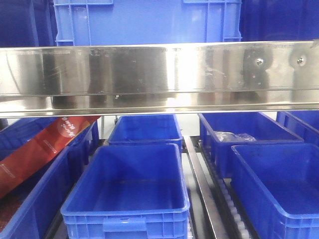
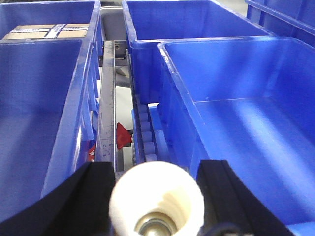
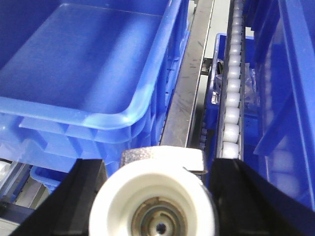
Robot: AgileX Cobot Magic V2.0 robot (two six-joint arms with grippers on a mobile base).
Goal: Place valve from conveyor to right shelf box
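Left claw (image 2: 157,184): pinching a white round plastic valve (image 2: 156,201) with a metal bore; white rollers (image 2: 145,129) straight ahead; blue plastic crate (image 2: 178,73) ahead-right
Right claw (image 3: 162,189): pinching a second white valve (image 3: 152,209); open blue box (image 3: 74,115) ahead-left; steel rail (image 3: 184,98) straight ahead
Conveyor: roller tracks in view between the blue crates
Risk: releasing now would likely drop a valve onto rail or rollers; neither claw is over a box interior

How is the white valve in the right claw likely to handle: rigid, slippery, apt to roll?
Probably rigid: the valve looks like white plastic around a metal core. Its smooth round rim might slip in the right claw, and it would likely roll if set on edge.
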